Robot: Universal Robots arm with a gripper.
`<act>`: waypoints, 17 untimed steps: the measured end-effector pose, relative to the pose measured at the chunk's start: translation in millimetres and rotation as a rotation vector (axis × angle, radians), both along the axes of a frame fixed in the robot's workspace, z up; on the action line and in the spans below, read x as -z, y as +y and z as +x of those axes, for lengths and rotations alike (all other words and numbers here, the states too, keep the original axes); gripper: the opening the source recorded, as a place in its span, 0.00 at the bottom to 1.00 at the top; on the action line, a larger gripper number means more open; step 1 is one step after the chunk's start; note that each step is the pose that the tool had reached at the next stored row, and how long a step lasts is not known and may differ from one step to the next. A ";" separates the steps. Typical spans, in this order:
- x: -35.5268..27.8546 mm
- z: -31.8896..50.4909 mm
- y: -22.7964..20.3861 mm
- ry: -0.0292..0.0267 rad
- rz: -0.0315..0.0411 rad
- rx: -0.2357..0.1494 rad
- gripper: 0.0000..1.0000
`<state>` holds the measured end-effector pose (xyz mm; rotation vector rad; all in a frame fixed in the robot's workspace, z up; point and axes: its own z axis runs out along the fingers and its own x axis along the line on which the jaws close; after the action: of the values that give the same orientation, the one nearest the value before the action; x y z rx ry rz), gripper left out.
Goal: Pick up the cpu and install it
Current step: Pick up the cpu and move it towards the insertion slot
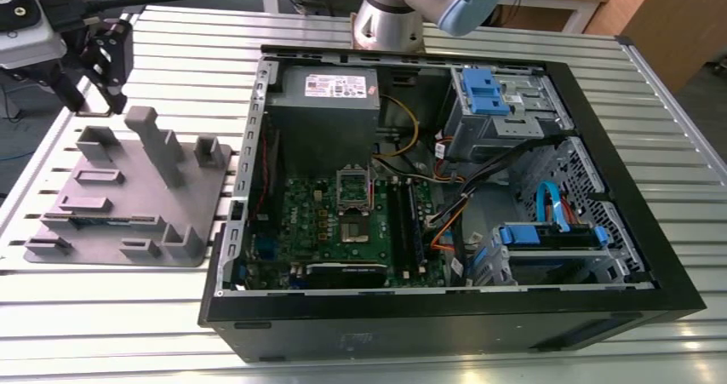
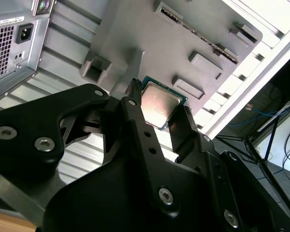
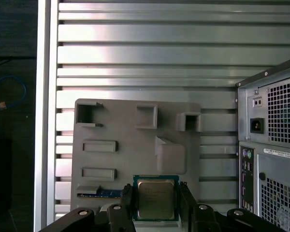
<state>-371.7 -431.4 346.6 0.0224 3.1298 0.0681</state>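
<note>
In the exterior view the black gripper (image 1: 100,99) hangs at the far left, above the grey tray (image 1: 131,201) with its upright posts. Toward the exterior view's right lies the open computer case (image 1: 455,320), baring the green motherboard (image 1: 329,235) and its metal socket frame (image 1: 356,190). Both wrist views give the grasp: the fingers (image 3: 127,203) pinch opposite edges of the cpu (image 3: 155,198), held over the tray, its silvery top facing the cameras.
</note>
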 end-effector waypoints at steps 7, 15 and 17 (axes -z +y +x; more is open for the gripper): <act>0.0 7.9 0.0 0.0000 0.0000 0.000 0.47; -0.8 10.1 0.0 0.0001 0.0002 0.000 0.47; -2.6 10.2 0.0 0.0002 0.0003 0.000 0.47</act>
<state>-361.6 -431.3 349.1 0.0224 3.1299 0.0686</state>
